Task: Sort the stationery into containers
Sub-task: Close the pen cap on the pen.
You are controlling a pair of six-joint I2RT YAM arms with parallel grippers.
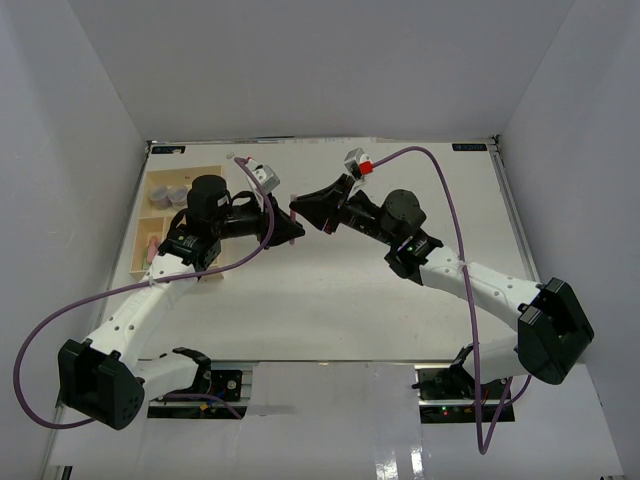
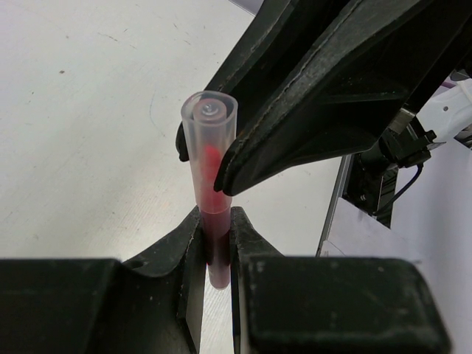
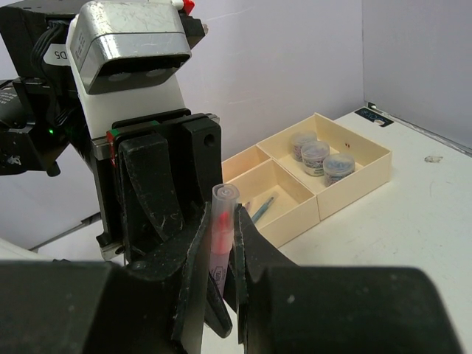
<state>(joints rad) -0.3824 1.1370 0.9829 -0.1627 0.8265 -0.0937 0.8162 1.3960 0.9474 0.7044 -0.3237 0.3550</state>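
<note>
Over the middle of the table (image 1: 400, 310), the two arms meet nose to nose. Both are pinching the same red pen (image 2: 209, 158). The left gripper (image 2: 215, 225) is squeezed tight on the dark red body. The right gripper (image 3: 220, 221) is squeezed on the end with the see-through plastic cap, a smooth round tube with a little ring on top. The fingers are black, hard and scratched. The cream tray (image 1: 205, 172) sits in the far left corner of the table. It has low walls and square sections. Three squat round pots (image 3: 313, 155) with clear lids stand together in one big section, and a thin blue-green pen (image 3: 262, 209) lies in a smaller one. The table is flat, white and dull, with a few small marks. Plain pale walls (image 1: 320, 70) close it in, and purple cables (image 1: 450, 230) loop off the arms.
</note>
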